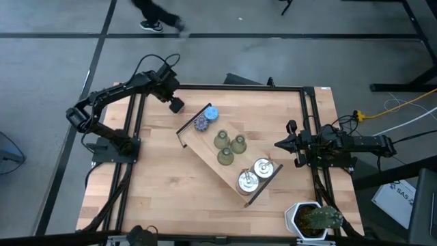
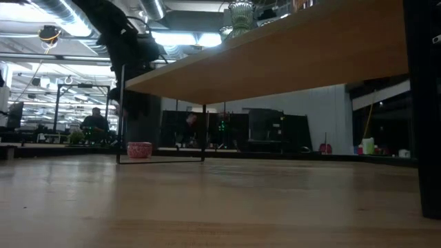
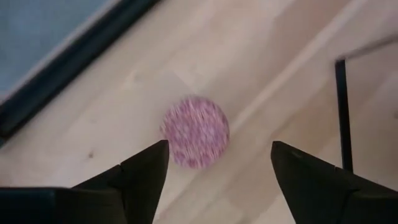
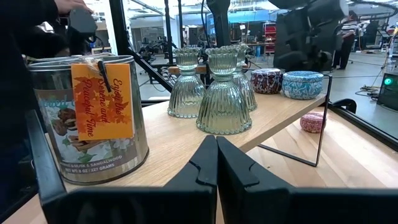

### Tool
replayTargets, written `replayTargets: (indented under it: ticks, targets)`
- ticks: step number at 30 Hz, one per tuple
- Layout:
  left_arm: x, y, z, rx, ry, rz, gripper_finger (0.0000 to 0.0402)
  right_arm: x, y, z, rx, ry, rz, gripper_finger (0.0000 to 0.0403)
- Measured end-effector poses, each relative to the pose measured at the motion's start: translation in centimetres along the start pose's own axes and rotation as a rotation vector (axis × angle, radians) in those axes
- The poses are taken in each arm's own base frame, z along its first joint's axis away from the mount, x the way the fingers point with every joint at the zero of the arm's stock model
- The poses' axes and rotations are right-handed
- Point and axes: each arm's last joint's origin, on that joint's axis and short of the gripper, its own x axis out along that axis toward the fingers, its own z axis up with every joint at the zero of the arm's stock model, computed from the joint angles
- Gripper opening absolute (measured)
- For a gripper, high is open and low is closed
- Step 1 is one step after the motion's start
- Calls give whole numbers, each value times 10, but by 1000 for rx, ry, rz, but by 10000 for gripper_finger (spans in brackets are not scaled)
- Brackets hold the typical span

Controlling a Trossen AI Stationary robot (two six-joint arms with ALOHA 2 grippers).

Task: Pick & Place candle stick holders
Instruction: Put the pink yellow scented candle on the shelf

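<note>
Left gripper [image 1: 176, 104] hangs in the high view over the table [image 1: 157, 171] just beyond the far end of the wooden tray [image 1: 205, 147], hiding whatever lies beneath it. On that tray stand the blue holder [image 1: 211, 113] and purple holder [image 1: 201, 124] at the far end, three green glass holders [image 1: 229, 147] in the middle, and two silver tins [image 1: 255, 173] at the near end. Right gripper [image 1: 279, 144] waits beside the tray's near end.

Low view: the pink holder [image 2: 139, 149] sits on the table beside the tray's black leg [image 2: 122, 114].

Left wrist view: the fingers [image 3: 146, 177] stand apart, empty, with the pink holder on the wood between and just ahead of them, untouched.

Right wrist view: its fingers [image 4: 202, 171] are pressed together, empty, pointing along the tray.
</note>
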Motion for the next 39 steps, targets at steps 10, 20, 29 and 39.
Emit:
replayTargets:
  ticks: [10, 20, 29, 39]
  targets:
    - [6, 3, 5, -153, -32, 74, 313, 0, 0, 0, 0, 0, 0, 1]
    - [31, 5, 5, -342, 58, 62, 339, 0, 0, 0, 0, 0, 0, 1]
    - [36, 5, 5, -370, 93, 68, 373, 0, 0, 0, 0, 0, 0, 1]
    - [29, 5, 14, -389, 138, 103, 399, 0, 0, 0, 0, 0, 0, 1]
